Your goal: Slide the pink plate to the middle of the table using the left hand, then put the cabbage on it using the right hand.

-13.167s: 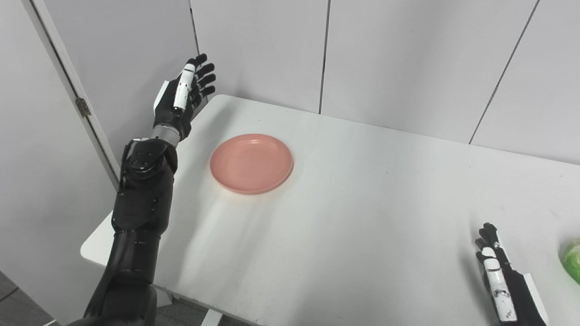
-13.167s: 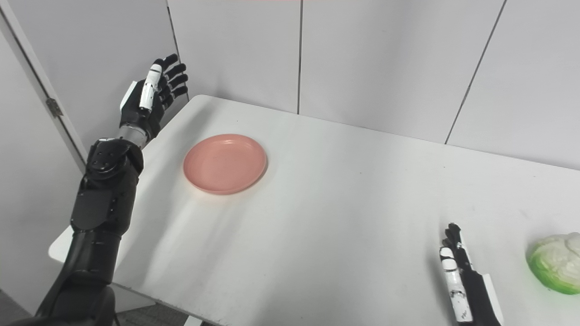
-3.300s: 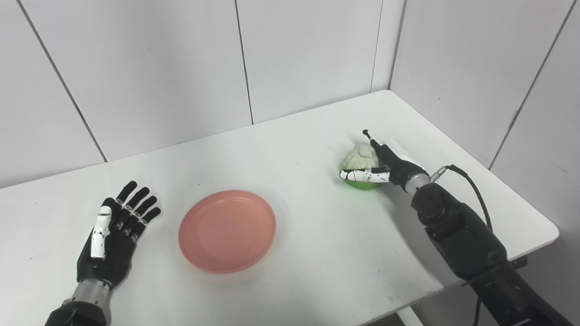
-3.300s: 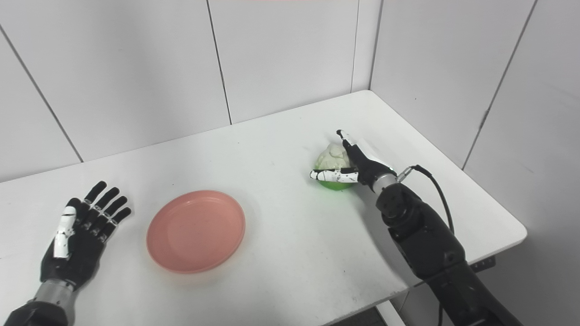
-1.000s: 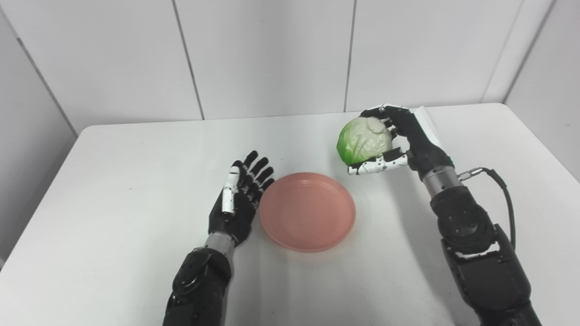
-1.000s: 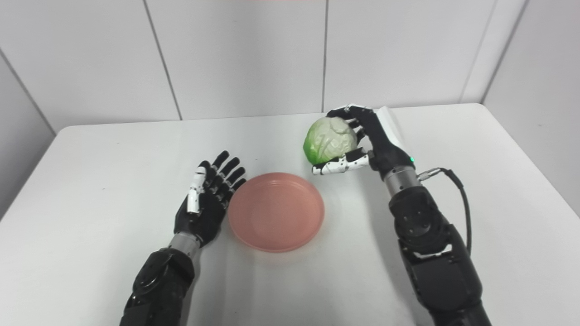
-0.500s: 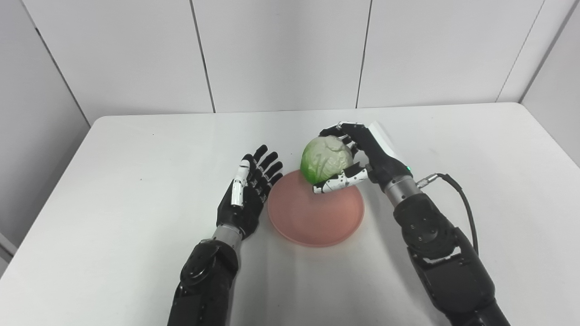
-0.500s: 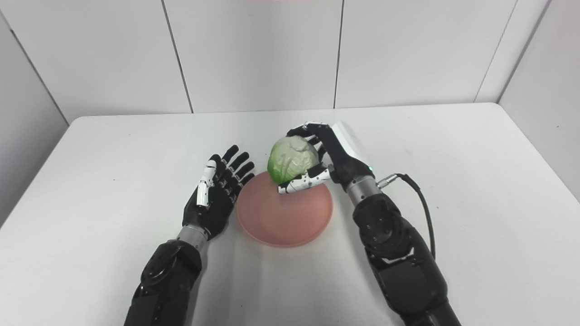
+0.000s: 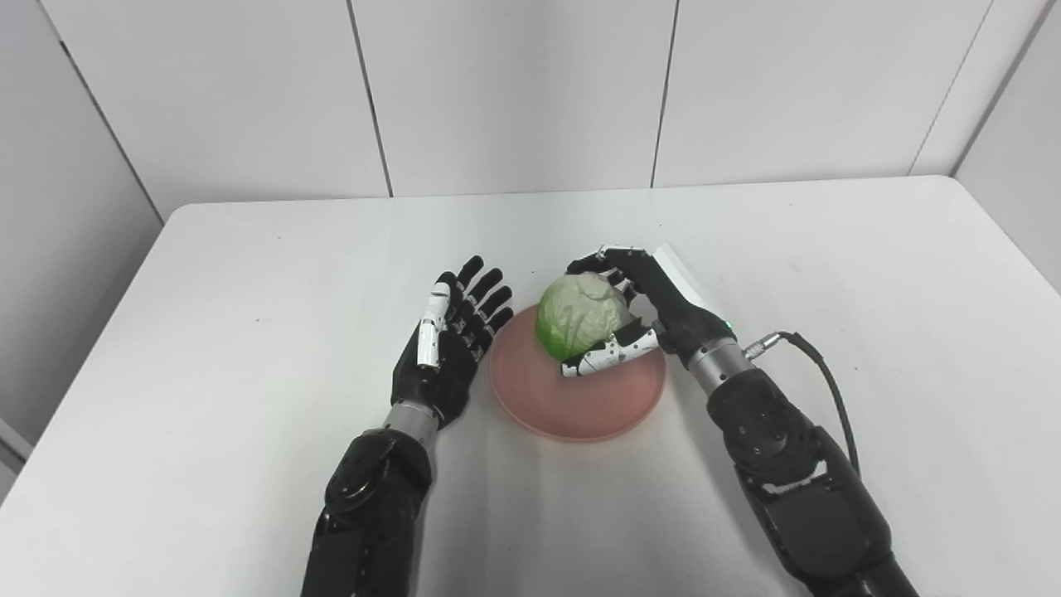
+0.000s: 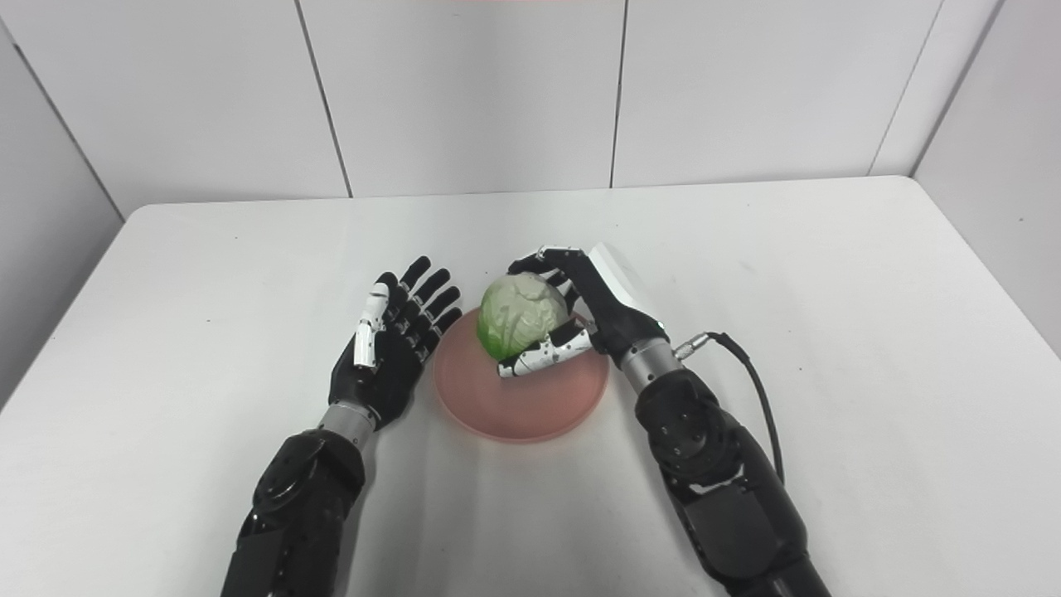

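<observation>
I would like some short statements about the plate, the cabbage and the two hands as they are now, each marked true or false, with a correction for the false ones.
1. The right hand holds the cabbage. True.
2. The cabbage is over the pink plate. True; whether it touches the plate cannot be told.
3. The left hand grips the plate's rim. False: it is open, fingers spread, beside the plate's left edge.
4. The plate stands at the far right corner of the table. False: it lies near the middle.
5. A second cabbage lies on the table. False: only one cabbage is in view.
</observation>
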`<state>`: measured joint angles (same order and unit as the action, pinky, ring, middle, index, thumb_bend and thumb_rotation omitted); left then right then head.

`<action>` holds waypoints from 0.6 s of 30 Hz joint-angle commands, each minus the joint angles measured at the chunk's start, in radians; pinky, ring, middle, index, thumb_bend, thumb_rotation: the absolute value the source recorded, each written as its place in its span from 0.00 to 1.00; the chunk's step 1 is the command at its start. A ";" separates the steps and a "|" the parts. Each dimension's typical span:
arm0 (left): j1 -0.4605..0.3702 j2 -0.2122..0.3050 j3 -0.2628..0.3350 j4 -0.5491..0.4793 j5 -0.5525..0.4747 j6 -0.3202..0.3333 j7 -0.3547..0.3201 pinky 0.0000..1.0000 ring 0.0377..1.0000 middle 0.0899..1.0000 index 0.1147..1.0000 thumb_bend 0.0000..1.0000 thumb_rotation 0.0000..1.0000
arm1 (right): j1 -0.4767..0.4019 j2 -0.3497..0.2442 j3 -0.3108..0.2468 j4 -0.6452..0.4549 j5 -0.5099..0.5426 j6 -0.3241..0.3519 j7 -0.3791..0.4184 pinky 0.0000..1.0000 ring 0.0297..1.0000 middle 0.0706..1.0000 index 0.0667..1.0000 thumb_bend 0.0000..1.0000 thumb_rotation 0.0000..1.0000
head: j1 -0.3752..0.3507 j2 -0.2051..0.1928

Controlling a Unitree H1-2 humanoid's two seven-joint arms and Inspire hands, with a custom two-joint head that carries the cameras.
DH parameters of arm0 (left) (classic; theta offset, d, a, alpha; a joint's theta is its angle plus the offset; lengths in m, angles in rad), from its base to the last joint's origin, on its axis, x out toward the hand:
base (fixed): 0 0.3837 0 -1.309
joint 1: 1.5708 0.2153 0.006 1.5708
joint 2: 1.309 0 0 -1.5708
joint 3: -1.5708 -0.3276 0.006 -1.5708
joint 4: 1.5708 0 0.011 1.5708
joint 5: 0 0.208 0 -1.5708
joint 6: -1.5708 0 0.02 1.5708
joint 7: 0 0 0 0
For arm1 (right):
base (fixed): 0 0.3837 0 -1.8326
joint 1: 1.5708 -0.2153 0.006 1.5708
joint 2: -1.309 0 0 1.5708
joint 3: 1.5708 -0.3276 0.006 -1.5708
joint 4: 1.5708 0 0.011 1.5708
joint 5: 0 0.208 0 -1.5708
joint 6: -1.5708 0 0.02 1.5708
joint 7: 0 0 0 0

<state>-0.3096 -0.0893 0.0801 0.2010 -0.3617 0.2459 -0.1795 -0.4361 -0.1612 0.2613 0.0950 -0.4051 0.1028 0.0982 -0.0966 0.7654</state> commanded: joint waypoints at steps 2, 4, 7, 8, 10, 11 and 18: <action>0.002 0.003 0.000 0.005 0.007 0.036 0.021 0.92 0.91 0.92 0.91 0.34 1.00 | -0.024 -0.008 0.007 -0.022 0.002 -0.077 0.001 0.37 0.38 0.44 0.50 0.51 0.00 | -0.005 0.004; 0.002 0.003 -0.001 0.002 0.011 0.037 0.025 0.91 0.90 0.91 0.90 0.34 1.00 | -0.019 -0.013 0.016 -0.018 -0.006 -0.082 0.005 0.37 0.38 0.44 0.50 0.51 0.00 | -0.005 0.005; 0.002 0.005 -0.005 0.004 0.016 0.031 0.020 0.92 0.91 0.91 0.91 0.35 1.00 | -0.012 -0.018 0.029 -0.007 -0.024 -0.094 0.002 0.38 0.38 0.45 0.50 0.51 0.00 | -0.006 0.005; 0.002 0.005 -0.005 0.004 0.016 0.032 0.021 0.93 0.91 0.91 0.91 0.35 1.00 | -0.010 -0.019 0.034 -0.003 -0.032 -0.094 0.000 0.39 0.38 0.45 0.50 0.51 0.00 | -0.007 0.005; 0.002 0.002 -0.002 0.002 0.016 0.035 0.025 0.92 0.90 0.91 0.90 0.34 1.00 | -0.006 -0.020 0.042 0.008 -0.042 -0.097 0.001 0.39 0.39 0.45 0.49 0.52 0.00 | -0.008 0.005; 0.002 0.002 -0.001 0.001 0.015 0.036 0.027 0.92 0.90 0.91 0.90 0.34 1.00 | -0.004 -0.020 0.045 0.014 -0.046 -0.099 0.001 0.39 0.39 0.44 0.50 0.52 0.00 | -0.010 0.005; 0.001 0.001 0.001 -0.001 0.013 0.040 0.028 0.92 0.90 0.91 0.90 0.34 1.00 | 0.001 -0.021 0.068 0.060 -0.078 -0.125 -0.007 0.39 0.38 0.45 0.50 0.51 0.00 | -0.012 0.006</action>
<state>-0.3095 -0.0893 0.0806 0.1972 -0.3564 0.2519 -0.1755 -0.4098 -0.1811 0.3239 0.1596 -0.4771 0.0158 0.0967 -0.1089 0.7701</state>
